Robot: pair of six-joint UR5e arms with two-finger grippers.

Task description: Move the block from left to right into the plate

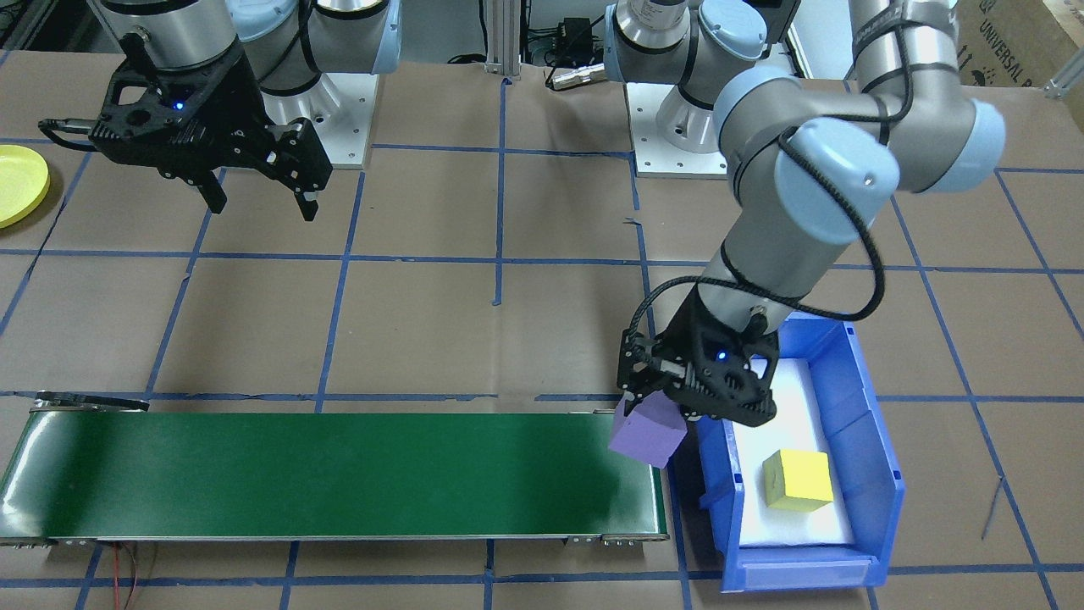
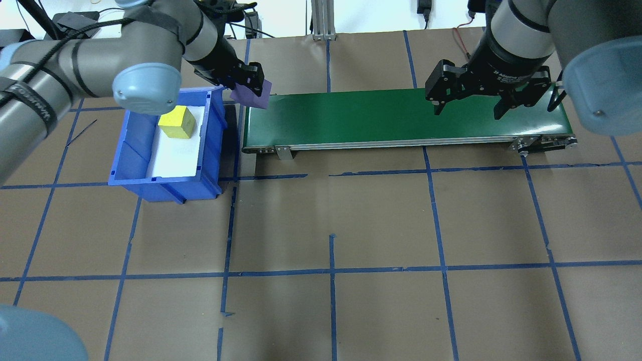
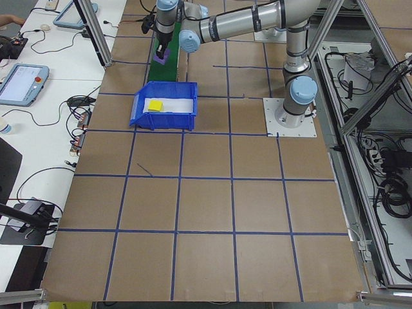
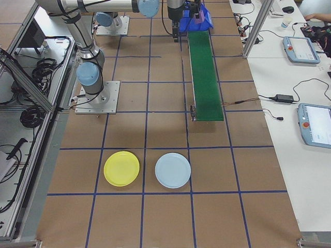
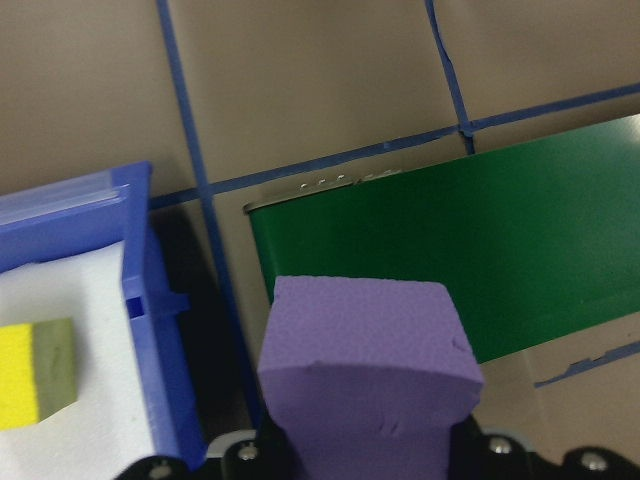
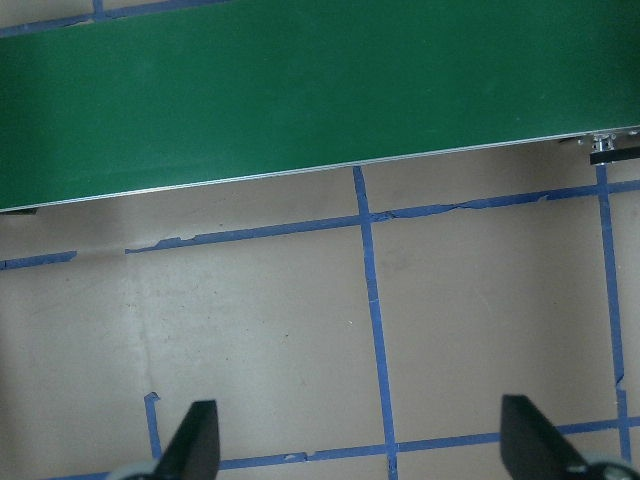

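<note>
In the front-facing view, the left gripper [image 1: 656, 411] is clamped on a purple block [image 1: 647, 430], which hangs tilted over the end of the green conveyor belt [image 1: 339, 474], just beside the blue bin [image 1: 855, 424]. A yellow cube [image 1: 797, 479] lies on the white liner inside that bin. The right gripper [image 1: 258, 199] hovers above the brown table [image 1: 508, 322] with its fingers spread apart and nothing between them. A slice of the yellow plate [image 1: 19, 184] shows at the frame's edge, well apart from both grippers.

From overhead, the left gripper [image 2: 251, 85] holds the purple block [image 2: 252, 95] at the belt's [image 2: 401, 118] end nearest the bin [image 2: 165, 175], where the yellow cube [image 2: 177, 122] sits. The right gripper [image 2: 469, 108] hangs open over the belt's other end.

The exterior left view shows the block [image 3: 163, 56] as a small purple spot beyond the bin [image 3: 164, 116].

In the exterior right view, the yellow plate [image 4: 121, 168] lies flat on the table beside a pale blue plate [image 4: 172, 170], both well apart from the belt [image 4: 205, 72].

The left wrist camera shows the purple block [image 5: 365, 365] gripped from below frame, over the belt's [image 5: 480, 270] end, with the bin [image 5: 150, 330] and yellow cube [image 5: 35, 372] beside it.

The right wrist camera shows two fingertips [image 6: 195, 445] wide apart above taped table, the belt [image 6: 300, 90] beyond them.
</note>
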